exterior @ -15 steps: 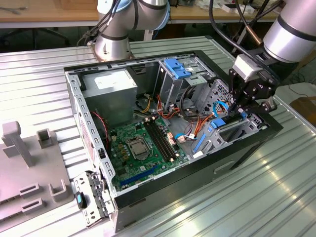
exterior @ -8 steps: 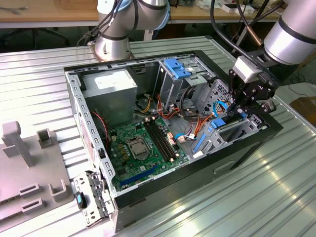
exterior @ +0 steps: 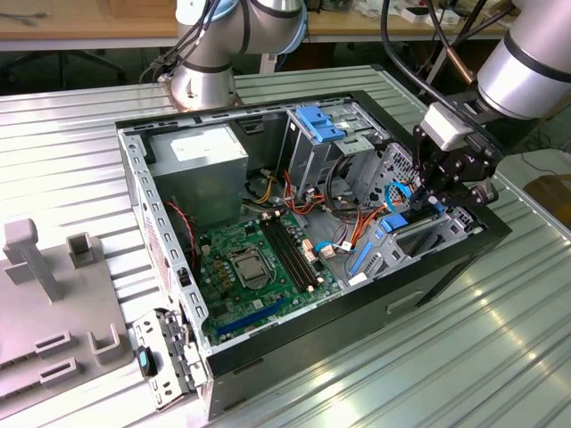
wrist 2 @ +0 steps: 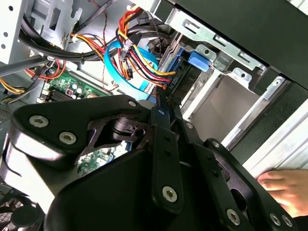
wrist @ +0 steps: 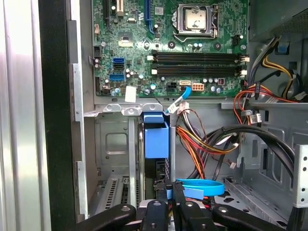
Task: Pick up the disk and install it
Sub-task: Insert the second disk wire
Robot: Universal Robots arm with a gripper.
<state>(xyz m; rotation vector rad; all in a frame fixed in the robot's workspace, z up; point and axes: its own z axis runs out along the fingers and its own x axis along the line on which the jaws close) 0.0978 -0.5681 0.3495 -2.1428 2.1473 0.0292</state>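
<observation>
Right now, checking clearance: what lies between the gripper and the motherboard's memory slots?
In the first wrist view, the disk in its blue carrier sits between the gripper and the memory slots, inside the drive bay.

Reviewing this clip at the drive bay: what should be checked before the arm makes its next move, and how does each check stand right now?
1. Disk in the drive bay: stands on edge in the slot. Ok.
2. Disk fully seated: depth is hidden. Cannot tell.
3. Gripper lined up with the disk: sits right at the disk's near edge. Ok.
4. Cables clear of the gripper: a blue cable loops right beside it, with orange and yellow wires close by. Not ok.
5. People clear: a hand rests by the case's outer wall, near the arm. Not ok.
6. Case open for access: side panel off, interior exposed. Ok.
</observation>
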